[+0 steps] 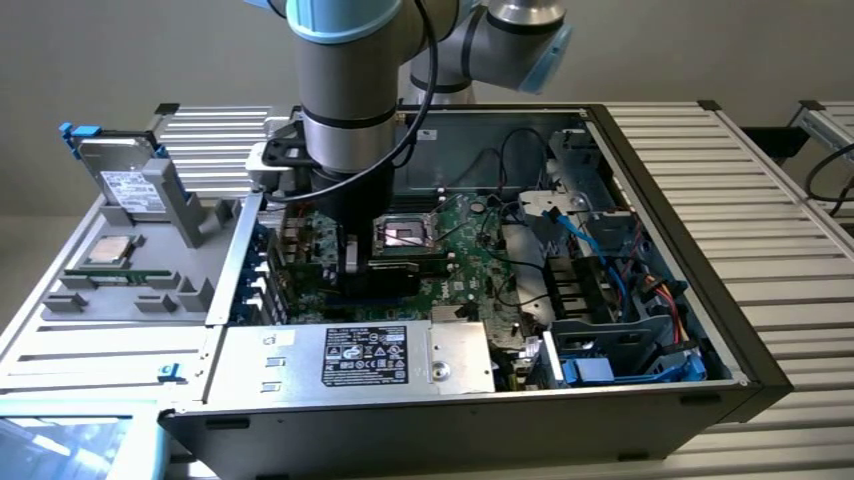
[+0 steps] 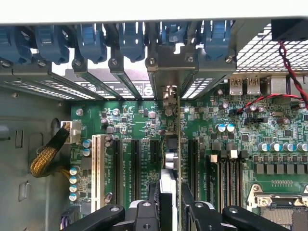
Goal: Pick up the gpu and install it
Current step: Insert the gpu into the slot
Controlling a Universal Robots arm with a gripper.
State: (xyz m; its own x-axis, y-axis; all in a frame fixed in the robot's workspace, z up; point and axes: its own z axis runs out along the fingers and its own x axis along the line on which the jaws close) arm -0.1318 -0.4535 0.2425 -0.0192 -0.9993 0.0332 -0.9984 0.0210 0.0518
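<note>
On the exterior view's left, well away from the claw, a grey fixture [image 1: 134, 280] carries an upright hard drive [image 1: 134, 190] with a white label and a loose processor [image 1: 107, 255] lying flat in front of it. The arm [image 1: 344, 100] reaches down into the open computer case [image 1: 694, 330], and its wrist hides much of what lies under it, so the claw [image 1: 350, 258] appears there as little more than a dark shape above the motherboard [image 1: 454, 260].

The wrist view is clearer. The claw [image 2: 169, 202] is clamped on the gpu [image 2: 178, 144], which is seen edge-on as a thin vertical line, so neither its cooler nor its face can be made out. The black fingers [image 2: 192, 211] press on either side, and their lower parts are cut off by the frame edge. The card stands upright over the motherboard [image 2: 134, 125], among the black expansion slots [image 2: 118, 168]; whether its edge is seated in a slot cannot be told. Its metal bracket [image 2: 168, 94] meets the case's rear slot openings beyond the claw, beneath a row of blue retention clips [image 2: 132, 38].

Toward the exterior view's right, beside the claw, the processor socket [image 1: 400, 235] sits open, and further on blue cables [image 1: 627, 290] run past the drive bays.
</note>
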